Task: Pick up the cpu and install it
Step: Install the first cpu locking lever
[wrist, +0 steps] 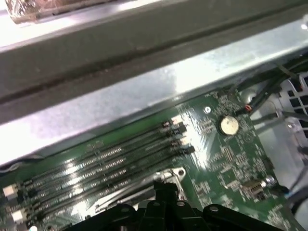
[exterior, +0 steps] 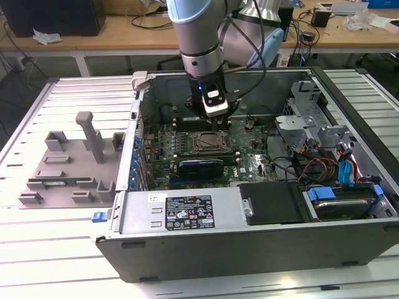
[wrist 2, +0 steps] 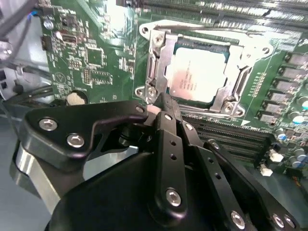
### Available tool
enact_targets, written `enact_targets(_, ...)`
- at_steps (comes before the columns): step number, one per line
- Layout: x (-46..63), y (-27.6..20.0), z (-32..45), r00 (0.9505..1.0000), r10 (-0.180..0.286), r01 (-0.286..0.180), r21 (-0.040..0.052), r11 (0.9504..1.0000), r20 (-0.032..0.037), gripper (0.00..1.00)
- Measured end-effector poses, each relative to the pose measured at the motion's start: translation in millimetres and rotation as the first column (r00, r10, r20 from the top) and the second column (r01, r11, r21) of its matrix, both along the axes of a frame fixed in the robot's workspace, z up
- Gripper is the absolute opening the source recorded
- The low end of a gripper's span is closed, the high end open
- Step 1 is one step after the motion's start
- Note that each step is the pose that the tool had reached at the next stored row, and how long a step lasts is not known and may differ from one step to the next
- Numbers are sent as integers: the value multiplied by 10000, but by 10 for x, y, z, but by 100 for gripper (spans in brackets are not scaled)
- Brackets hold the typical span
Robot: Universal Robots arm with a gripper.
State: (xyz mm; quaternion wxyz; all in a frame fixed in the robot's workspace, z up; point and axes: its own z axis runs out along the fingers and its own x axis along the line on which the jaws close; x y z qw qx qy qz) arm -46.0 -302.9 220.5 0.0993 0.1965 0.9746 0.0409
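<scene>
Memory slots [wrist 2: 226, 127] and the socket frame [wrist 2: 161, 57] are crowding the cpu [wrist 2: 198, 74], which is sitting in its socket at the upper centre of the second wrist view. The gripper [wrist 2: 161, 103] is hanging clenched just beside the frame's corner, gripping nothing. Print on the chip is sitting too faint to read.

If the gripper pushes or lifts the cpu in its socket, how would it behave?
The cpu looks like a flat, rigid plate, so it probably would not bend or roll. Its shiny metal top may be slippery. It lies inside the socket frame, so a sideways push would likely be blocked.
</scene>
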Motion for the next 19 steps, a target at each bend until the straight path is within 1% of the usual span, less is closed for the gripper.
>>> enact_targets(1,0,1,28,10000,-28,28,-116,9999,1,11)
enact_targets(2,1,1,46,10000,-43,43,-174,9998,1,11)
enact_targets(4,1,1,111,10000,-95,95,-345,9994,2,11)
enact_targets(5,1,1,121,9999,-124,124,-439,9990,5,11)
enact_targets(6,1,1,122,9999,-123,123,-454,9989,4,11)
enact_targets(9,1,1,122,9999,-125,125,-461,9989,2,11)
enact_targets(10,5,2,118,9998,-127,120,-460,9989,-152,11)
enact_targets(11,14,0,115,9985,-124,100,-470,9988,-524,11)
enact_targets(13,25,-1,111,9933,-129,71,-507,9987,-1146,11)
enact_targets(14,28,-1,109,9914,-129,61,-525,9986,-1306,11)
enact_targets(15,28,-2,109,9898,-132,55,-546,9985,-1420,11)
enact_targets(18,28,-2,109,9897,-133,56,-546,9985,-1427,11)
enact_targets(19,28,-1,108,9897,-67,-11,-545,9985,-1428,11)
